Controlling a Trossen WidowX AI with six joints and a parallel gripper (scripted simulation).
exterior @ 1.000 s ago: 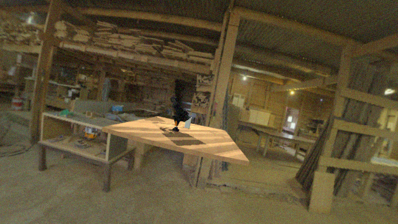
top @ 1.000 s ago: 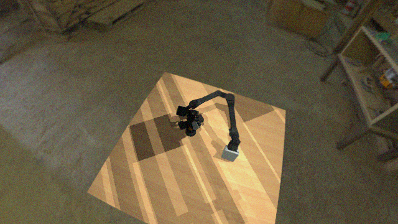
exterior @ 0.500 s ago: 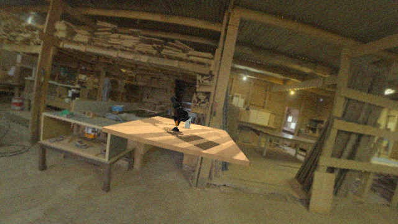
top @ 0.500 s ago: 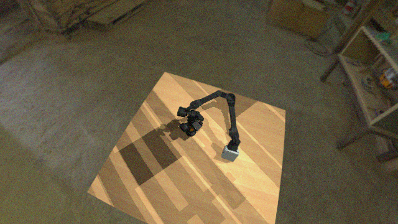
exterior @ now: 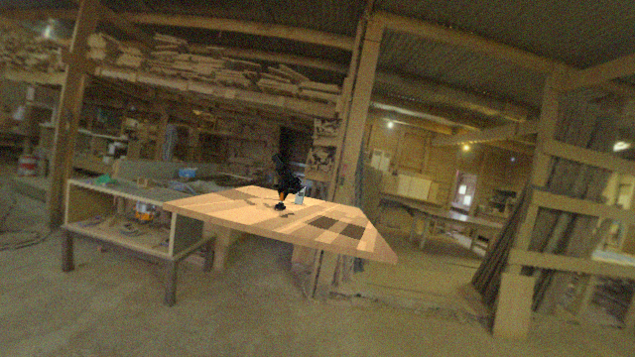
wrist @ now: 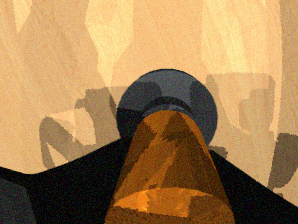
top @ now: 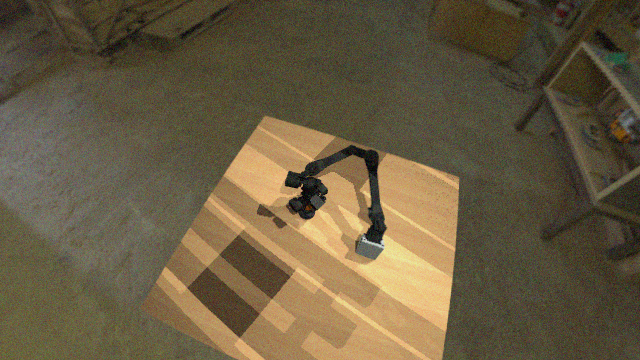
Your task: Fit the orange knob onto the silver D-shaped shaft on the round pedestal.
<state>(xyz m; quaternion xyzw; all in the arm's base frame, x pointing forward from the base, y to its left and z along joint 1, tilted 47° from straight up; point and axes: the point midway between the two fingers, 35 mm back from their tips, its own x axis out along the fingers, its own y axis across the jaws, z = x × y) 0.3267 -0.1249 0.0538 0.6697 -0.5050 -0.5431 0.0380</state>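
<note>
My gripper [top: 311,204] [exterior: 281,192] [wrist: 166,151] was closed on the orange knob [top: 308,208] [exterior: 282,197] [wrist: 170,155], a black finger on either side of it in the wrist view, above the wooden table [top: 410,295] [exterior: 238,218] [wrist: 165,30]. From that camera I saw the knob's far end overlapping the middle of the dark round pedestal [top: 306,215] [exterior: 280,206] [wrist: 167,82], whose rim showed around it. The silver shaft was hidden from me, so I could not tell whether the flat sides lined up or how far down the knob sat.
</note>
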